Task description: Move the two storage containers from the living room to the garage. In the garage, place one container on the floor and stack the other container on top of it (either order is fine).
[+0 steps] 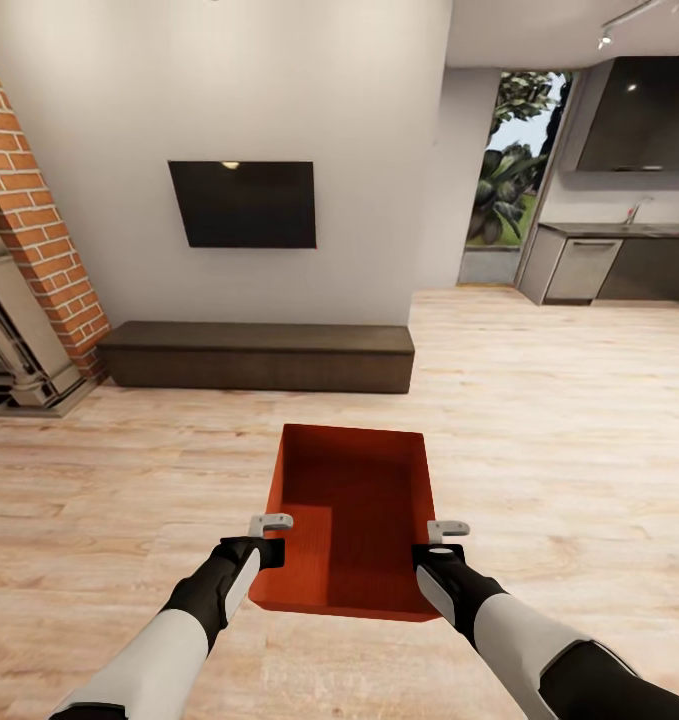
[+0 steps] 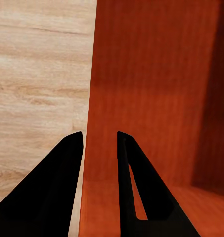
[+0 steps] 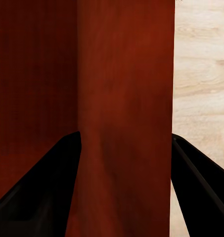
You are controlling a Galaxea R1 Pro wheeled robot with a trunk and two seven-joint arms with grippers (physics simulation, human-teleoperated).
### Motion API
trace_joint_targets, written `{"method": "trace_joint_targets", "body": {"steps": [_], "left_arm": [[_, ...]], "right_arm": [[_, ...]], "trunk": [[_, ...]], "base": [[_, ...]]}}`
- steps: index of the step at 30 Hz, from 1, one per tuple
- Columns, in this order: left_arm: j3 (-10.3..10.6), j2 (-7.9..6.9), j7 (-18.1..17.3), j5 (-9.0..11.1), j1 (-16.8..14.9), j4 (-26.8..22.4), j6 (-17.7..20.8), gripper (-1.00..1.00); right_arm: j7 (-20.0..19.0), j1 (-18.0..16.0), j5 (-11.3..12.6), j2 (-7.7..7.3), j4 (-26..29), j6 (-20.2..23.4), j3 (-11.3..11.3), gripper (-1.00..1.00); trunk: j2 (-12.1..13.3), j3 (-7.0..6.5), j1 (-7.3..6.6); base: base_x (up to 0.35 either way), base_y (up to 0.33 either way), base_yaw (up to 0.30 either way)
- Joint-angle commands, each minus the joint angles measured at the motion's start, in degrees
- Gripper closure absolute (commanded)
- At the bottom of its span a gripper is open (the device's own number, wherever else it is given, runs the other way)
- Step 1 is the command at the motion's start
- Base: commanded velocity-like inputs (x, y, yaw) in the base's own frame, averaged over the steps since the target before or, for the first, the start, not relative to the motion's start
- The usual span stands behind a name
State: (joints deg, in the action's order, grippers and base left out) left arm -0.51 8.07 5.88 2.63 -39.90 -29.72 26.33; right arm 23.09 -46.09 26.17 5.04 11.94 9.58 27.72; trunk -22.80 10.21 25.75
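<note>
Storage container [image 1: 351,520] carried low in front over the living room's wood planks [image 1: 559,420], left end effector [image 1: 270,524] and right end effector [image 1: 447,530] each clamped astride a side wall; garage not reached, nothing placed or stacked yet, judging from this.

We are in a home's open-plan living room: a wall-mounted television [image 1: 243,204] hangs above a long dark low cabinet [image 1: 259,355], a brick fireplace [image 1: 29,270] stands left of that cabinet, light wood planks [image 1: 539,420] lie before it, and kitchen counters [image 1: 614,262] sit off to its right.
</note>
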Motion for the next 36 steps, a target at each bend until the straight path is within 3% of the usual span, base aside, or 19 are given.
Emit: {"method": "trace_joint_targets", "body": {"steps": [1,36], "left_arm": [[-0.04,0.10,0.53,-0.34,0.00,0.05,0.39,1.00],[-0.12,0.10,0.53,-0.34,0.00,0.04,0.30,1.00]], "right_arm": [[0.47,-0.05,-1.27,0.24,1.50,0.52,0.87,1.00],[0.47,-0.05,-1.26,0.24,1.50,0.52,0.85,1.00]], "trunk": [[-0.11,0.02,0.03],[-0.11,-3.12,0.03]], "base": [[0.000,0.000,0.000],[0.000,0.000,0.000]]}}
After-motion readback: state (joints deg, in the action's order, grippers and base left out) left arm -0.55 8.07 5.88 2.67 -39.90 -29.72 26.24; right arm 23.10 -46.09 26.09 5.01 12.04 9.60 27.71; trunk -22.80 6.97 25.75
